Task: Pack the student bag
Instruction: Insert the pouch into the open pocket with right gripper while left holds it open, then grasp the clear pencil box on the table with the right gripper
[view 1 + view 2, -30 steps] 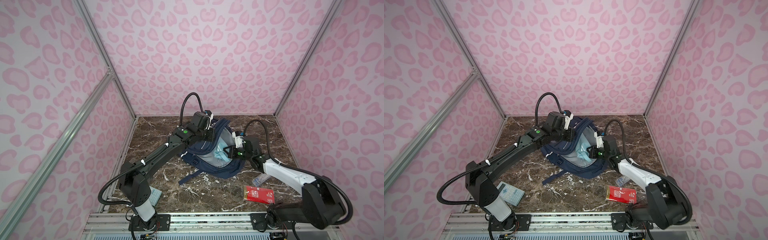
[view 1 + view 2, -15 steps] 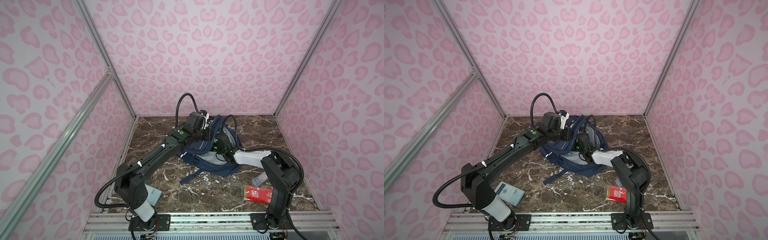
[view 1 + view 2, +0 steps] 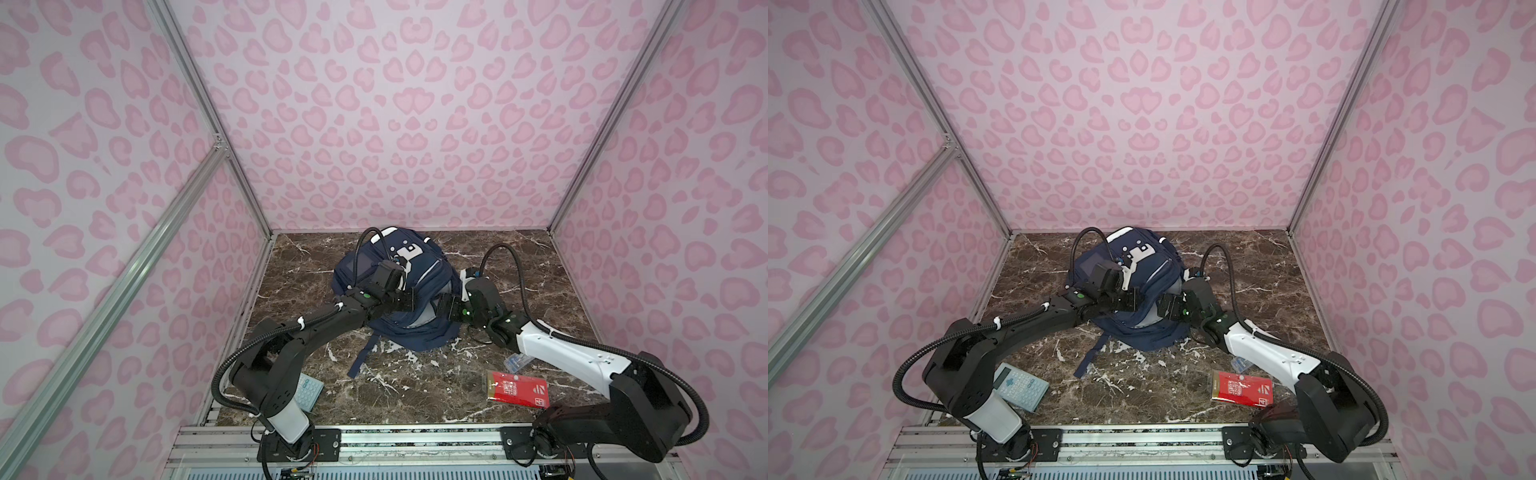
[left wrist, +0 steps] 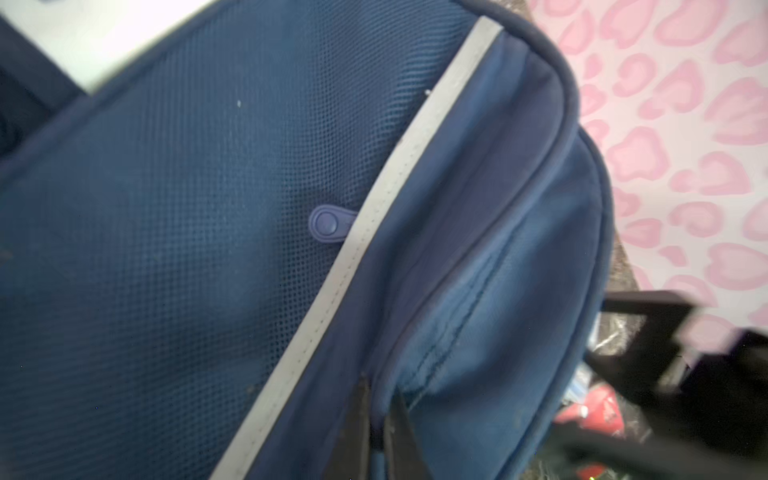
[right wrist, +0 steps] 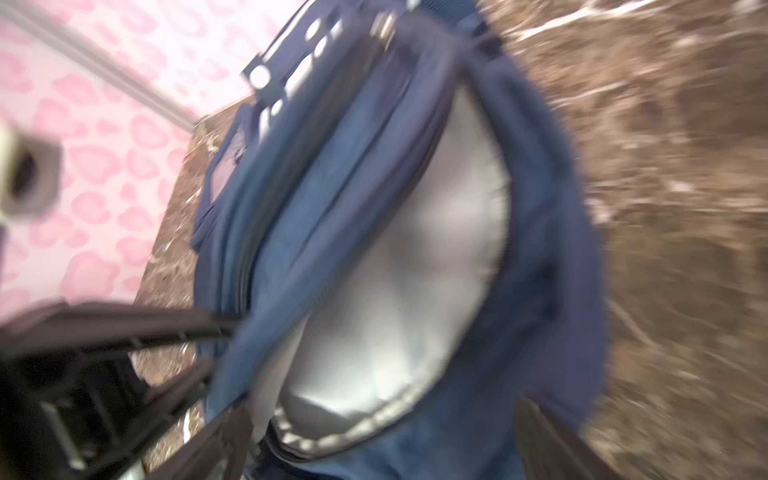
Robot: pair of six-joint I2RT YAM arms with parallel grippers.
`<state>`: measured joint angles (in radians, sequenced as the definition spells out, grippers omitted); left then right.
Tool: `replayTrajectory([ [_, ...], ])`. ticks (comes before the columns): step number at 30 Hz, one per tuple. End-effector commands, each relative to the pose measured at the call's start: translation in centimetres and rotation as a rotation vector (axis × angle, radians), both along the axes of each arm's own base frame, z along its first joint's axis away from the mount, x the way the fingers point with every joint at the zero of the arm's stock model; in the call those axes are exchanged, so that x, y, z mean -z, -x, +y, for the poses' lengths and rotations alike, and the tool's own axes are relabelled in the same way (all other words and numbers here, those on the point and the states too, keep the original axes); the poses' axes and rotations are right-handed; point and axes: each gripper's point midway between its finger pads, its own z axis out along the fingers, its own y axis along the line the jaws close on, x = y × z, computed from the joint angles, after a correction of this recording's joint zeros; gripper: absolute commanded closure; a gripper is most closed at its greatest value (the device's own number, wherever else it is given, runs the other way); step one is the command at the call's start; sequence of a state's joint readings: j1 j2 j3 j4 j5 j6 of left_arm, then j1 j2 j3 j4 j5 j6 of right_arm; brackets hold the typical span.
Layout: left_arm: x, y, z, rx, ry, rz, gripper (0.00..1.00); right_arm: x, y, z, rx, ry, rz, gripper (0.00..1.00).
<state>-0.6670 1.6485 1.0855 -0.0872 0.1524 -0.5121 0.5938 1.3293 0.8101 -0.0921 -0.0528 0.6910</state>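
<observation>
The student bag (image 3: 419,266) (image 3: 1152,266), navy with white stripes and a dotted white patch, lies at the middle back of the marble table. My left gripper (image 3: 409,305) (image 4: 380,415) is shut on a ridge of navy fabric beside the bag's grey stripe (image 4: 374,208). From the right, my right gripper (image 3: 442,309) (image 5: 386,440) faces the bag's mouth, open, its fingers (image 5: 220,440) spread wide. The right wrist view is blurred and shows pale grey lining (image 5: 415,249) inside the mouth. Whether the right fingers touch the fabric I cannot tell.
A red packet (image 3: 519,388) (image 3: 1241,388) lies front right, with a small clear packet (image 3: 517,361) just behind it under the right arm. A light-blue calculator (image 3: 1021,386) lies front left beside the left arm's base. A bag strap (image 3: 365,353) trails forward. Pink walls enclose three sides.
The right gripper reached into the bag's mouth, opened and drew back to the right. The light-blue thing seen there earlier no longer shows. The left gripper lowered with the fabric.
</observation>
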Motion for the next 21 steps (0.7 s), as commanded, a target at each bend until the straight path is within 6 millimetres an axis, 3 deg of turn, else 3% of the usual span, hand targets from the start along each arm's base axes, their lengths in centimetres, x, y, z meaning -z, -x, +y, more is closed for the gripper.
replayTrajectory([
  [1,-1.2,-0.8,0.6,-0.086,-0.017,-0.077,0.82,1.3,2.2,-4.5,0.079,0.181,0.077,0.0],
  [2,-1.3,-0.7,0.6,-0.087,-0.022,-0.081,0.78,1.0,2.6,-5.2,0.094,0.182,0.067,0.0],
  [4,-1.5,-0.2,0.5,-0.08,0.005,-0.081,0.52,0.4,3.3,-6.7,0.142,0.188,0.03,0.0],
  [6,-1.7,0.3,0.5,-0.079,0.026,-0.082,0.19,0.5,3.9,-9.2,0.262,0.182,0.031,0.0],
  [8,-2.1,1.1,0.6,-0.086,0.0,-0.101,0.02,1.3,4.6,-10.7,0.285,0.176,0.071,0.0],
  [16,-3.6,6.0,-1.6,0.011,-0.088,-0.178,0.02,6.8,7.5,-17.0,0.42,0.168,0.305,0.0],
  [21,-3.1,7.5,-0.2,0.021,-0.177,-0.186,0.02,8.6,9.4,-20.5,0.52,0.295,0.36,0.0],
])
